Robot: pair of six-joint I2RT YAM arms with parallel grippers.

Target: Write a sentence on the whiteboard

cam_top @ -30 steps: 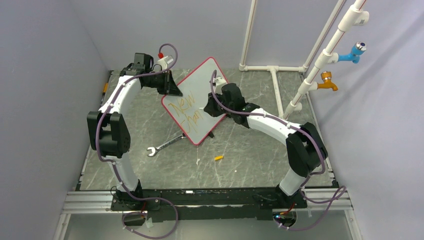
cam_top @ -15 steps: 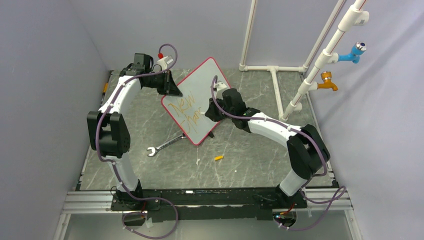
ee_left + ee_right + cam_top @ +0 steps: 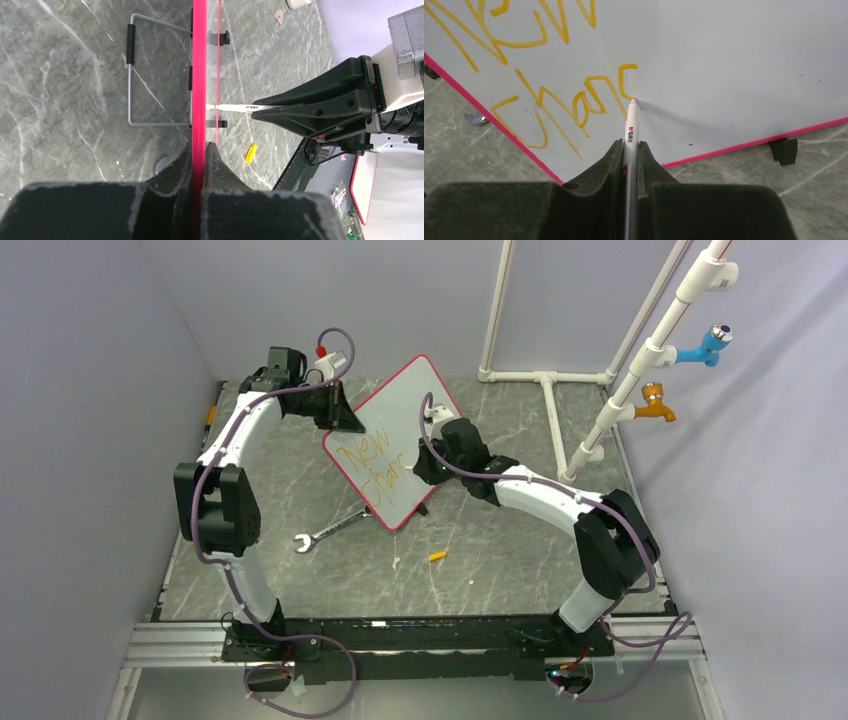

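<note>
Right gripper [image 3: 422,468] has slid a little down and to the right across the whiteboard [image 3: 400,410] over the last second, and a fresh letter has appeared behind it: the second line has grown from "Chan" to "Chanc".

The sentence [image 3: 544,95] so far is orange handwriting in two slanted lines, "New" above and "Chanc" below, on the left part of the white face. The rest of the face is bare.

From the right wrist, the fingers are clamped tight on a slim white marker [image 3: 631,120]. Its tip is pressed to the board right at the lower end of that last "c".

Over on the other side, the left gripper [image 3: 199,150] is pinching the board's upper left edge. Its wrist camera sees the board edge-on, with the red frame squeezed between the two fingers and no gap showing.

The board stands tilted up off the grey marbled table [image 3: 500,560] at the middle-back, angled diagonally between the two arms. A wire stand [image 3: 131,75] folds out behind it, and a small black foot sits on the bottom edge.

Down in front lies a wrench [image 3: 330,532], just off the board's near corner — and a small orange cap [image 3: 437,556] rests on the table nearer the bases. A white pipe frame [image 3: 545,377] stands at the back right.
</note>
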